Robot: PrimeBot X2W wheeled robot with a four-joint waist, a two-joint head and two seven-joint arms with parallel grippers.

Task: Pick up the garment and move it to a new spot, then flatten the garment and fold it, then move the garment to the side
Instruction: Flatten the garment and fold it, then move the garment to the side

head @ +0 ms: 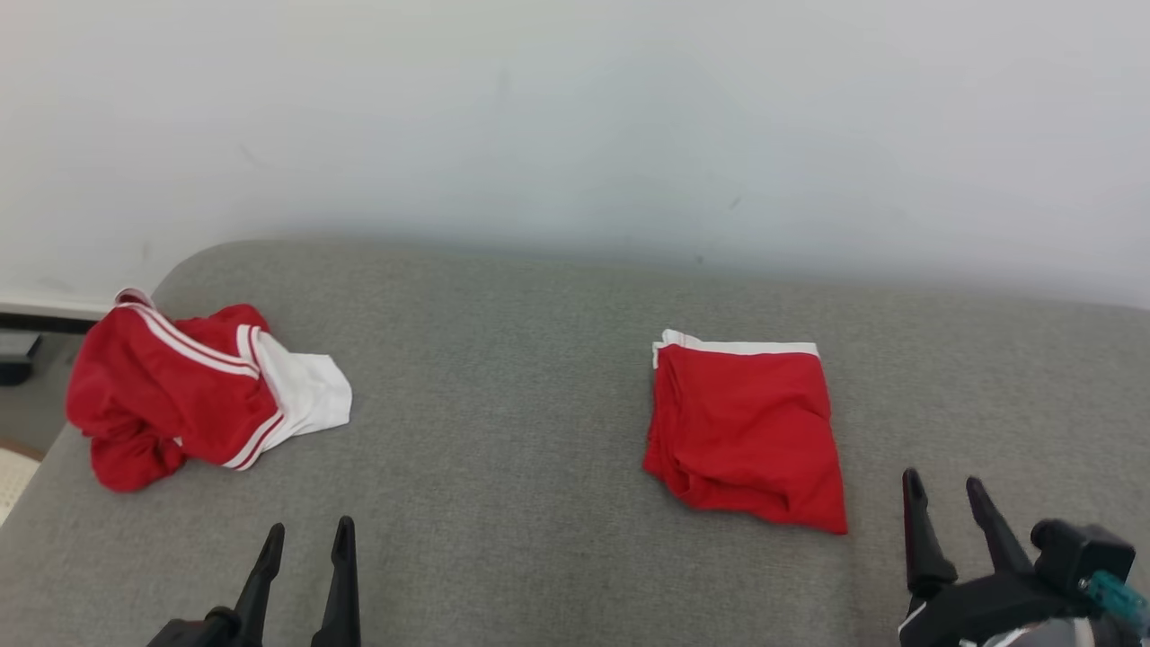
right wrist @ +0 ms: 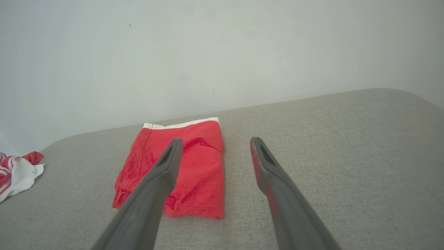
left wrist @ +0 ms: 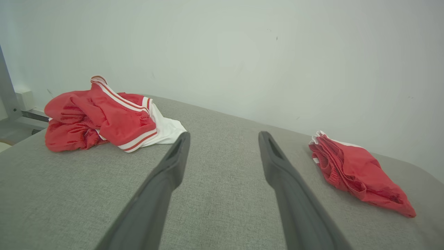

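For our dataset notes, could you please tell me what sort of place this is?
Probably an indoor room set up for laundry folding: a grey upholstered surface like a bed or sofa against a plain white wall, with a folded red garment and a crumpled red-and-white garment on it.

No text, label, brand, number or sign readable anywhere.

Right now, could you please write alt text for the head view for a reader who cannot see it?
A folded red garment lies right of centre on a grey cushion, a crumpled red-and-white garment at its left edge. The left gripper and right gripper are open, empty.
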